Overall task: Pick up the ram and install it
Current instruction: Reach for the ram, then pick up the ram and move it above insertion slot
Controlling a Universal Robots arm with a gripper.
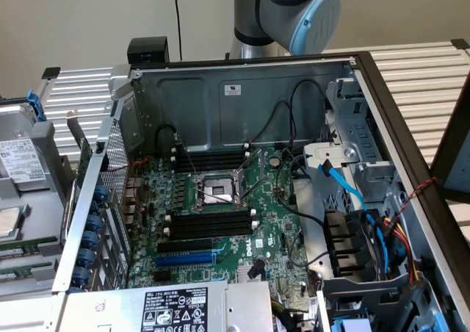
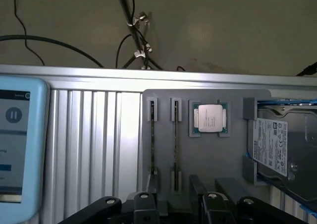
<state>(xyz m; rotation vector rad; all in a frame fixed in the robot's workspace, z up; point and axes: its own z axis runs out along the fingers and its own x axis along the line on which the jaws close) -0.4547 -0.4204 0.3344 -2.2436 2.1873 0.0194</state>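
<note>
Robot arm poised over parts holder: the gripper (image 2: pixel 174 201) hangs with its jaws spread wide and empty above a grey holder (image 2: pixel 228 169) on a ribbed metal table (image 2: pixel 94 135). The ram (image 2: pixel 176 144) stands on edge in a holder slot, in line with the gap between the fingers (image 2: pixel 143 206). A 2nd thin stick (image 2: pixel 152 144), seemingly another module, sits just beside it. A processor (image 2: pixel 210 119) and a hard drive (image 2: pixel 277 144) lie in neighbouring pockets. In the exterior view, black memory slots (image 1: pixel 209 222) flank the socket (image 1: pixel 217 192) on the motherboard (image 1: pixel 272 222) inside the open computer case (image 1: pixel 242 97).
</note>
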